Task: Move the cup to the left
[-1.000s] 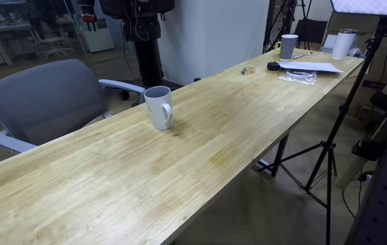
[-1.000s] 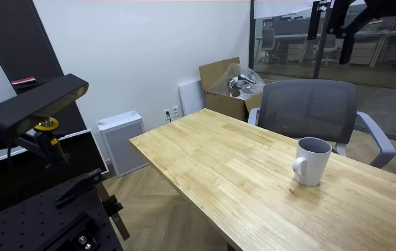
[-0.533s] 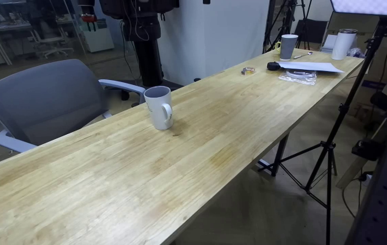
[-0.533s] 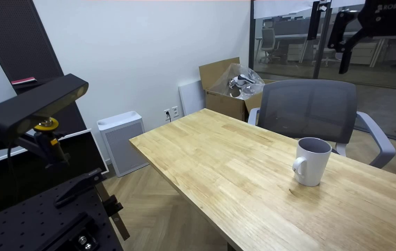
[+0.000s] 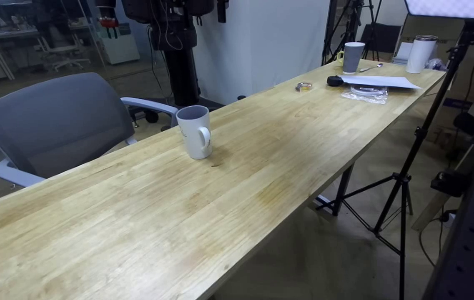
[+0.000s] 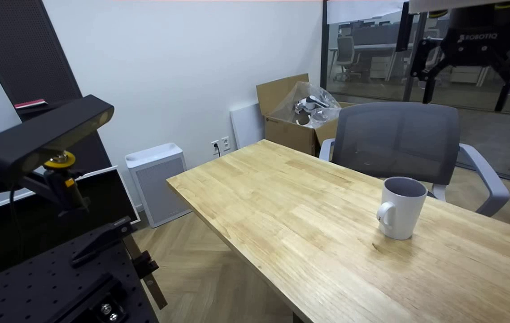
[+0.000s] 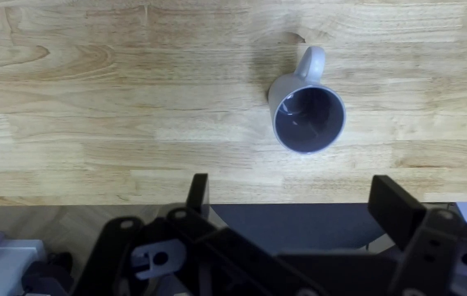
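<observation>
The cup [image 5: 195, 132], a pale grey-white mug with a darker bluish-grey inside, stands upright on the wooden table near its chair-side edge, in both exterior views [image 6: 402, 208]. In the wrist view the cup [image 7: 309, 119] is seen from above, its handle pointing to the top of the picture. My gripper [image 6: 464, 99] is open and empty, fingers pointing down, well above table height. In the wrist view the gripper's fingertips [image 7: 291, 185] lie below the cup, over the table edge, apart from it. In an exterior view only a dark finger shows at the top.
The table [image 5: 145, 216] is long and narrow. A grey chair [image 6: 398, 139] stands against its edge by the cup. At the far end are a grey cup [image 5: 352, 58], a white tumbler [image 5: 421, 55], paper [image 5: 380, 81] and a plastic bag [image 5: 366, 95]. A light stand [image 5: 418, 133] stands beside it.
My gripper has come further into view in both exterior views, moving left and slightly down. Both its fingers now show in an exterior view. The cup has not moved.
</observation>
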{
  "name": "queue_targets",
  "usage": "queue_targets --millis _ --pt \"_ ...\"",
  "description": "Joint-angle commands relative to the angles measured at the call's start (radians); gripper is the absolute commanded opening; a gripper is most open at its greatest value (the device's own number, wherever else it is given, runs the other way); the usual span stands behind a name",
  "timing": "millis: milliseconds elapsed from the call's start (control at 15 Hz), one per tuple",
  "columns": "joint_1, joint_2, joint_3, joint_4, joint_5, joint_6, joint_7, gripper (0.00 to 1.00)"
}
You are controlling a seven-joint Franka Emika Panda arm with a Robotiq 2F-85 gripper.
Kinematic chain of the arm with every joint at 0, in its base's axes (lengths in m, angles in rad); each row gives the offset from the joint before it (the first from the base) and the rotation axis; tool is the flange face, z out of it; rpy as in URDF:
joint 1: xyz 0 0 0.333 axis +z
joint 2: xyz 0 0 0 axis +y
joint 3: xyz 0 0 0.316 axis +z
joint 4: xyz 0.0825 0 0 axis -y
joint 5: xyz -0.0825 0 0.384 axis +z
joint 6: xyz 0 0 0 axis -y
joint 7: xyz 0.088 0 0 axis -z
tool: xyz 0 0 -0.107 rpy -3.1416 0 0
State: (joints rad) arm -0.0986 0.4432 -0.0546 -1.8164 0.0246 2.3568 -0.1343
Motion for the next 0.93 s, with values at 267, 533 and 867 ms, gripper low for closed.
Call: queue_targets --millis 267,533,867 --pt "0.006 0.118 0.014 0.113 0.0 -0.016 0.03 1.0" --pt "0.001 0.154 0.013 0.121 0.0 -0.012 0.029 1.0" --pt "0.0 0.191 0.011 0.12 -0.003 0.003 0.033 1.0"
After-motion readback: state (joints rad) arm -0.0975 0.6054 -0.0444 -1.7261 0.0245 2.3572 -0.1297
